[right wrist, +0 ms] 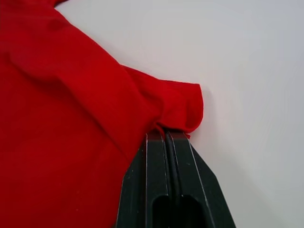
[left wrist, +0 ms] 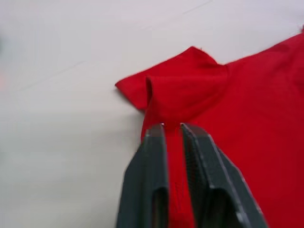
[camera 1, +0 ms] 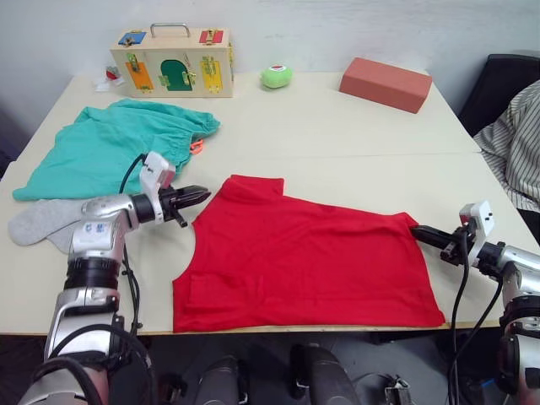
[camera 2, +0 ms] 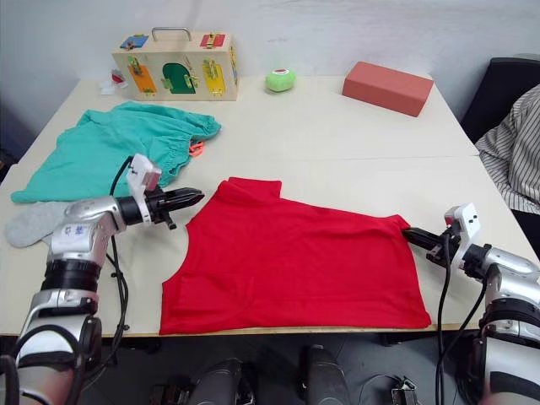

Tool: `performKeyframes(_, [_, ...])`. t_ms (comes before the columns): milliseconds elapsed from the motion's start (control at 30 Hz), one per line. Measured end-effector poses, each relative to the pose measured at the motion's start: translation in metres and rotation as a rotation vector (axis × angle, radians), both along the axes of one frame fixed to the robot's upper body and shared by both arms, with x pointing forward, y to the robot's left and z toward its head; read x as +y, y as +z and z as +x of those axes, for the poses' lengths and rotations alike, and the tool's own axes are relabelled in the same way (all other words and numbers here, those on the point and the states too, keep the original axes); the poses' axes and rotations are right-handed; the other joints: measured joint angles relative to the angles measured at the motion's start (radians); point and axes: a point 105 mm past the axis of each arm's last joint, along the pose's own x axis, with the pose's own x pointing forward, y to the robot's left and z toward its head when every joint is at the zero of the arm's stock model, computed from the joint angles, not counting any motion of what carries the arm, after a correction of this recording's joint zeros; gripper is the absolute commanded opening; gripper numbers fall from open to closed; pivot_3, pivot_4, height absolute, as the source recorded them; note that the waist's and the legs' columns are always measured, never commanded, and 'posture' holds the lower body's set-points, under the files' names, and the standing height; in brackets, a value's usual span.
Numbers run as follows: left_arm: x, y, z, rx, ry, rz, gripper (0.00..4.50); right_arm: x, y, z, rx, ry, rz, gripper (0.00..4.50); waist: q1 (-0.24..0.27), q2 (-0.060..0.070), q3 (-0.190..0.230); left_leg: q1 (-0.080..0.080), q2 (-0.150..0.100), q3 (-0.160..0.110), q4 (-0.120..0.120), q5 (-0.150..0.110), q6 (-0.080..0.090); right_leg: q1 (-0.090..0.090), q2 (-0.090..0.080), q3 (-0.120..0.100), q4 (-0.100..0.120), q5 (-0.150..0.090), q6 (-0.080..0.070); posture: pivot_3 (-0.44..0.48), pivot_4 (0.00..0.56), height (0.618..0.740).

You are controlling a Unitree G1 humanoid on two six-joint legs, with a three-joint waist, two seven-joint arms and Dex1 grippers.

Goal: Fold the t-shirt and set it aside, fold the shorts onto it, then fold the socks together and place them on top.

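T-shirt (camera 1: 304, 257) is spread flat at the table's (camera 1: 337, 126) near centre. Its right corner is pinched by the closed right gripper (camera 1: 419, 233); the left gripper (camera 1: 201, 196), slightly parted and empty, is poised at its left edge.

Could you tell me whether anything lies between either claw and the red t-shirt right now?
Nothing visible does. The right claw is shut on a bunched corner of the t-shirt. The left claw sits at the shirt's opposite edge, its fingers slightly parted over the cloth. The shorts and socks lie off to the side.
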Motion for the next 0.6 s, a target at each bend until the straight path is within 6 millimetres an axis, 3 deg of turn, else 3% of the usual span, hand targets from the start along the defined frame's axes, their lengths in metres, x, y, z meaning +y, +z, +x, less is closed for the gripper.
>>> performKeyframes(67, [-0.003,0.005,0.008,0.04,0.013,-0.019,2.42,0.002,0.0,0.001,-0.002,0.005,0.0,0.0,0.0,0.0,0.0,0.0,0.0,0.0,0.0,0.0,0.0,0.0,0.001,0.0,0.0,0.0,0.0,0.0,0.15,0.74])
performKeyframes(300, [-0.012,-0.019,0.02,0.234,0.04,0.005,2.42,0.004,0.002,0.002,-0.012,0.015,-0.005,0.0,-0.004,0.0,0.0,0.0,0.001,0.001,-0.001,0.0,0.0,0.0,0.002,-0.001,-0.001,0.0,0.0,0.0,0.15,0.74])
performKeyframes(600, [-0.028,-0.012,0.029,0.27,0.025,-0.037,2.42,0.01,0.006,0.003,-0.036,0.039,-0.015,0.0,-0.002,0.0,0.0,0.0,0.0,0.001,0.0,0.0,-0.001,0.0,0.001,-0.001,-0.001,0.0,0.0,0.0,0.15,0.74])
